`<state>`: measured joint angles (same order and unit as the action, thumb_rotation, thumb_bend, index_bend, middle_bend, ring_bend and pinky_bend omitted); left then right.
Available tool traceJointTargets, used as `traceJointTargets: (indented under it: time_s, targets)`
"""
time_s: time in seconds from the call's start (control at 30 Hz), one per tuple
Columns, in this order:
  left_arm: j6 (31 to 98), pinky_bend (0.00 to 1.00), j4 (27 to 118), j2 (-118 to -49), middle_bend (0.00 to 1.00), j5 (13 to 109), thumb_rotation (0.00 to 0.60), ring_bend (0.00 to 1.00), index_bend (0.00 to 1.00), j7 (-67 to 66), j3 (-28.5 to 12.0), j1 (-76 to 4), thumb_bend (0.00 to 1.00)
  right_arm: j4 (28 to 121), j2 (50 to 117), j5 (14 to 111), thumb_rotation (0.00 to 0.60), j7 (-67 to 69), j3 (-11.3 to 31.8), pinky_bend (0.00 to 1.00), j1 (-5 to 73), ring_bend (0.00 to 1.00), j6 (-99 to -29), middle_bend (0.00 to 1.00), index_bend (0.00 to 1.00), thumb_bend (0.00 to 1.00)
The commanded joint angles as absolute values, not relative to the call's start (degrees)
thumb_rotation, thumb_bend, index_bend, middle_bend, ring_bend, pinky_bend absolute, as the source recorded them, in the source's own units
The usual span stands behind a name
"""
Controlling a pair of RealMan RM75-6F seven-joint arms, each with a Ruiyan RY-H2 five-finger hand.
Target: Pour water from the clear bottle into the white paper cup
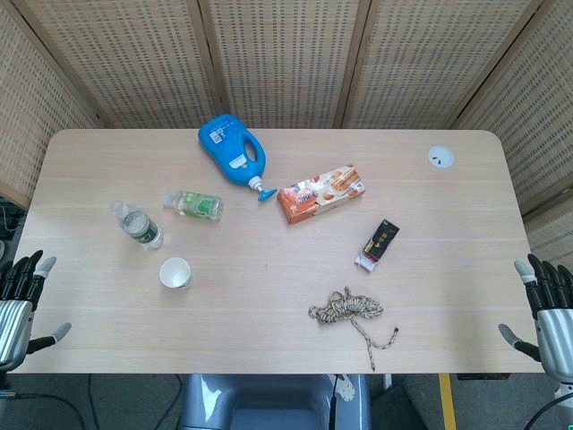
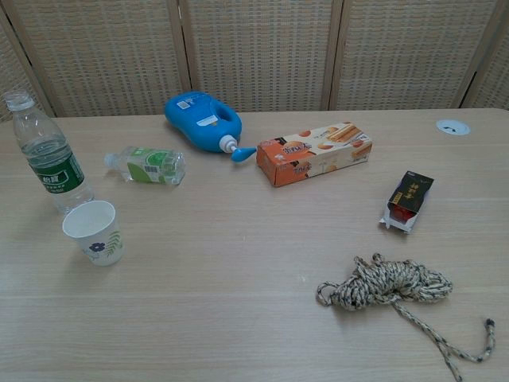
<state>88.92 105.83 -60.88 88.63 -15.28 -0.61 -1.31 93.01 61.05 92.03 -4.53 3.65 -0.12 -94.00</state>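
- The left hand (image 1: 20,309) is hanging off the table's near-left corner in the head view, fingers spread and pointing toward twelve o'clock, thumb sticking out toward three o'clock, holding nothing.
- The right hand (image 1: 548,309) is mirroring it off the near-right corner, fingers apart and empty, thumb reaching toward nine o'clock; neither hand is showing in the chest view.
- The white paper cup (image 1: 175,273) is standing upright, mouth open, at about two o'clock from the left hand and well apart from it; a small flower print is showing on its side in the chest view (image 2: 95,231).
- The clear bottle (image 1: 139,226) with a green label is standing upright just beyond the cup, at about eleven o'clock from it, near but not touching; its cap is on (image 2: 49,155).
- A smaller clear bottle with a light green label (image 1: 195,204) is lying on its side at about two o'clock from the upright bottle.
- A blue detergent jug (image 1: 233,150) is lying flat farther back, spout pointing toward five o'clock.
- An orange biscuit box (image 1: 320,192) is lying just beside that spout, at three o'clock from it.
- A small black snack packet (image 1: 377,244) is lying at about ten o'clock from the right hand, well apart.
- A coiled rope (image 1: 351,313) is lying near the front edge, at nine o'clock from the right hand.
- The wooden table (image 1: 448,269) is carrying a white round cable port (image 1: 440,158) near its far-right corner.
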Motion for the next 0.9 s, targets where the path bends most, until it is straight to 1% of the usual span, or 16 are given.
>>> traceJointTargets:
  time_s: [0.03, 0.27, 0.33, 0.4, 0.47, 0.53, 0.63, 0.77, 0.9]
  targets:
    - [88.93, 0.0, 105.78, -60.91, 0.0, 88.72, 0.6, 0.0, 0.0, -15.23, -0.58, -1.3, 0.12, 92.98, 60.95, 92.03, 0.6, -4.18, 3.65, 0.0, -0.13, 0.0, -94.01, 0.0, 0.0, 0.0]
    - [88.14, 0.0, 105.39, -60.9, 0.0, 88.05, 0.6, 0.0, 0.0, -14.59, -0.7, -1.58, 0.11, 92.86, 60.85, 91.99, 0.6, -3.52, 3.65, 0.0, 0.05, 0.0, -93.66, 0.0, 0.0, 0.0]
    - [86.41, 0.0, 104.51, -61.09, 0.0, 87.09, 0.6, 0.0, 0.0, -12.83, -1.16, -2.55, 0.11, 92.94, 60.84, 92.05, 0.6, -3.5, 3.59, 0.0, 0.12, 0.0, -93.5, 0.0, 0.0, 0.0]
    - [83.74, 0.0, 102.1, -61.93, 0.0, 84.86, 0.6, 0.0, 0.0, -9.34, -2.47, -4.18, 0.1, 92.96, 60.84, 92.02, 0.6, -3.49, 3.57, 0.0, 0.17, 0.0, -93.35, 0.0, 0.0, 0.0]
    - [80.14, 0.0, 97.34, -63.72, 0.0, 82.62, 0.6, 0.0, 0.0, -3.42, -4.42, -6.67, 0.09, 93.05, 60.83, 91.88, 0.6, -3.42, 3.62, 0.0, 0.22, 0.0, -93.22, 0.0, 0.0, 0.0]
    - [75.77, 0.0, 90.35, -66.43, 0.0, 81.14, 0.6, 0.0, 0.0, 6.43, -6.23, -9.51, 0.08, 93.04, 60.84, 91.51, 0.6, -3.43, 3.72, 0.0, 0.36, 0.0, -92.87, 0.0, 0.0, 0.0]
    - [69.71, 0.0, 80.45, -70.37, 0.0, 79.84, 0.6, 0.0, 0.0, 21.37, -7.81, -12.85, 0.06, 92.96, 60.95, 90.86, 0.6, -3.54, 3.88, 0.0, 0.64, 0.0, -92.12, 0.0, 0.0, 0.0]
    - [63.22, 0.0, 69.94, -75.02, 0.0, 79.4, 0.6, 0.0, 0.0, 37.91, -8.84, -16.37, 0.05, 92.93, 61.17, 89.94, 0.6, -3.97, 4.14, 0.0, 1.07, 0.0, -91.08, 0.0, 0.0, 0.0]
    - [57.16, 0.0, 63.67, -78.59, 0.0, 76.48, 0.6, 0.0, 0.0, 47.1, -10.4, -18.98, 0.04, 93.03, 61.27, 89.53, 0.6, -4.22, 4.25, 0.0, 1.36, 0.0, -90.5, 0.0, 0.0, 0.0]
